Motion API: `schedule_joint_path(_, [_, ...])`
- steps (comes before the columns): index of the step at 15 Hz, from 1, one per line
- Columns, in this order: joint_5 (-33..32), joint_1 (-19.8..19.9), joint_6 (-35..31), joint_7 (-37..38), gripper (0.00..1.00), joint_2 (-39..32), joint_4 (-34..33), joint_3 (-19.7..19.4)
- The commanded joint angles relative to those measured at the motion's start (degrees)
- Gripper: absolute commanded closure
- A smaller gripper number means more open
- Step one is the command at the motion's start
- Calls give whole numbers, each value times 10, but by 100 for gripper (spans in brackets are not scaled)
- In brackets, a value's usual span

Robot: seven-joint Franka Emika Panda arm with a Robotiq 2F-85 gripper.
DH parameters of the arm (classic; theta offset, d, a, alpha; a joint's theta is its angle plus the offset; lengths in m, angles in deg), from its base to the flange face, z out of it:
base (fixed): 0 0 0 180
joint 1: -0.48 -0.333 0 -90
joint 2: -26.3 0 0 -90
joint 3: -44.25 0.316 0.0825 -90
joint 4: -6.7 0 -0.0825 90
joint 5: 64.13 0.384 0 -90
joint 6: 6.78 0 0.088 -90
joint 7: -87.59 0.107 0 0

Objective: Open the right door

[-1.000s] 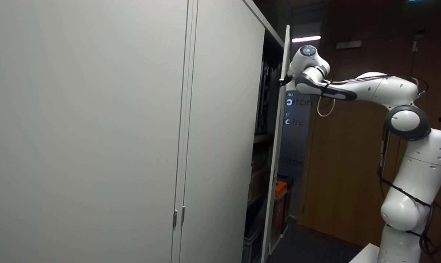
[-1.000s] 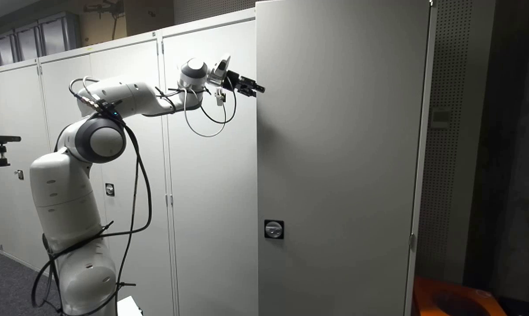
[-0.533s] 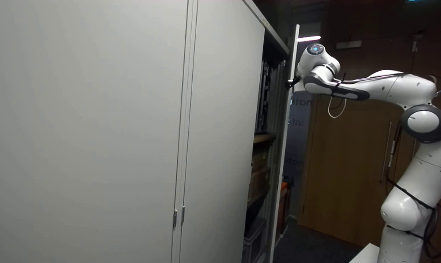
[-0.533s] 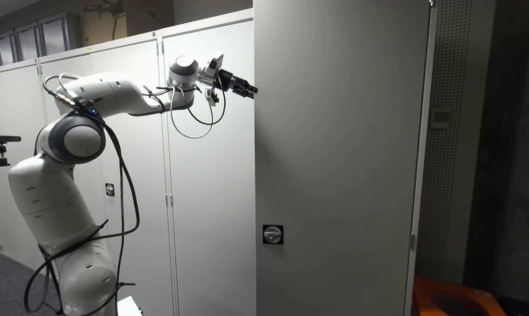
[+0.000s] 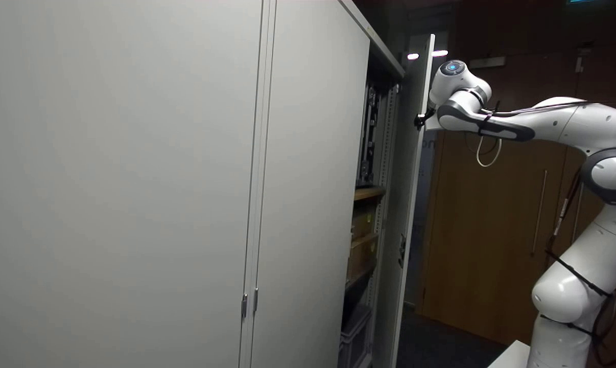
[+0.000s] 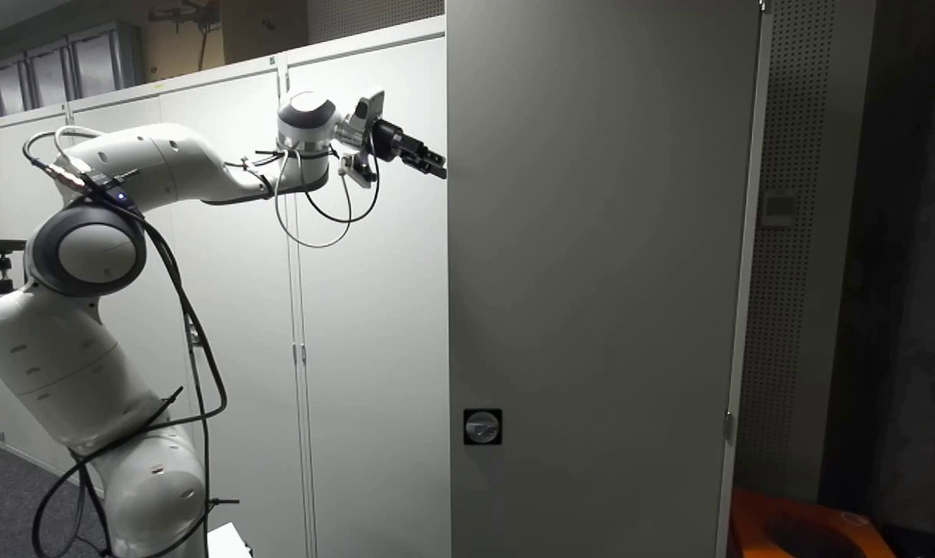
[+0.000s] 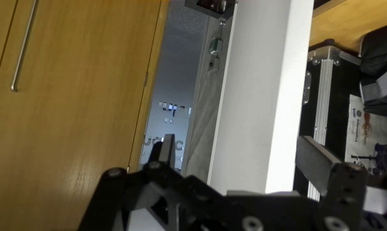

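Note:
The right door (image 5: 404, 204) stands well open, its light-grey inner face and dark latch (image 5: 402, 250) showing in an exterior view. Its plain outer face (image 6: 599, 232) with a round lock (image 6: 483, 427) shows in an exterior view. My gripper (image 5: 420, 120) is at the door's free edge, high up; it also shows in an exterior view (image 6: 436, 165). In the wrist view the fingers (image 7: 235, 144) are spread wide on either side of the door (image 7: 254, 96). The inner-side finger lies close to the door's bright edge; I cannot tell whether it touches. The outer-side finger is apart from it.
A closed cabinet panel (image 5: 308, 179) stands beside the opening. Inside are shelves (image 5: 368, 193) and a black case (image 7: 338, 128). A wooden door (image 5: 487, 230) is behind the arm. An orange box (image 6: 809, 527) sits beyond the hinge side. A camera mount (image 6: 2, 263) stands behind the arm.
The right door has swung further open, showing more of its inner face and the latch. My gripper and arm have drawn back from the cabinet along with its free edge.

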Motion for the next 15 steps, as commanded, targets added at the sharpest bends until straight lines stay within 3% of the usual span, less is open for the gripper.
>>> schedule_joint_path(1, [13,12,14,8,0,53,59,-19])
schedule_joint_path(15, [89,92,18,13,0,123,148,-101])
